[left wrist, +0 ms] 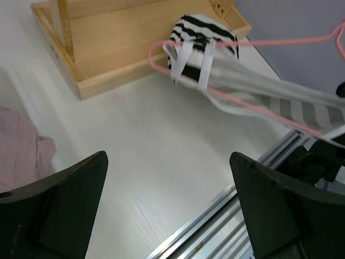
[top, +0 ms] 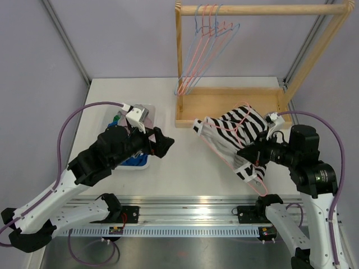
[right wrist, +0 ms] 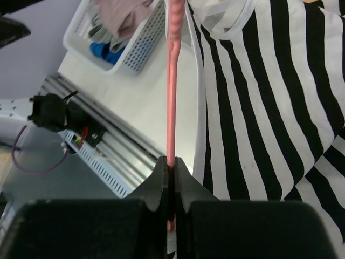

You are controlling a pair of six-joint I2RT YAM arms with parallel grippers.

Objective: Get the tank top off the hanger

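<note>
A black-and-white striped tank top hangs on a pink hanger, partly resting on the wooden rack's base. My right gripper is shut on the hanger's pink wire, holding it above the table; in the right wrist view the striped cloth lies to its right. My left gripper is open and empty, left of the garment and apart from it. In the left wrist view the tank top's straps and the hanger show ahead between my open fingers.
A wooden rack with several pink and blue hangers stands at the back, its base tray on the table. A white basket with clothes sits under my left arm. A metal rail runs along the near edge.
</note>
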